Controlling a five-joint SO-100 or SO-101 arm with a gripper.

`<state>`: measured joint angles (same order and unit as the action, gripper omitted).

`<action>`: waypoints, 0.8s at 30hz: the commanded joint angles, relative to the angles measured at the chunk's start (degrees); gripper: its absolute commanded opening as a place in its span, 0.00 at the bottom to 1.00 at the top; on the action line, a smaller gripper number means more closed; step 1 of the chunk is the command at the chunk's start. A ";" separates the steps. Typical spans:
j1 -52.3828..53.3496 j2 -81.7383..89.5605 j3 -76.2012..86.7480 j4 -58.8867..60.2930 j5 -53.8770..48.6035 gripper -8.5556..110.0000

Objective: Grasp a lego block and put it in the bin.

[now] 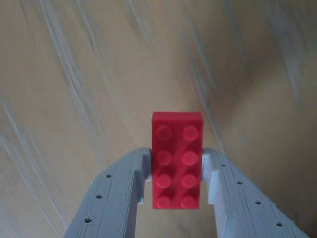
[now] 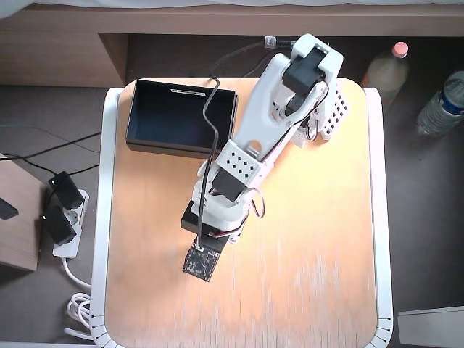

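Wooden table (image 2: 312, 275) with a white rim, filling most of the overhead view. White arm (image 2: 279, 116) reaching from 1 o'clock toward the centre, wrist camera board at its low end. Black bin (image 2: 156, 116) at 11 o'clock on the table, open-topped, apparently empty, well apart from the arm's tip. Tool (image 1: 176, 186) seen in the wrist view, clamped on the red lego block (image 1: 177, 158), one grey finger touching each long side, studs facing the camera. Blurred wood grain behind the block, so probably lifted clear of the table. Grasp judged done; carry toward 11 o'clock and release over the bin left to do.
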<state>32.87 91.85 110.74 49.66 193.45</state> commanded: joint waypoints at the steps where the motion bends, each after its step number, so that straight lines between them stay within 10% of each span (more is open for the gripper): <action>1: 1.49 9.93 -6.24 2.90 -2.20 0.08; 24: 25.40 31.64 -6.15 22.76 -3.87 0.08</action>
<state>53.96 117.86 110.74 70.31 189.05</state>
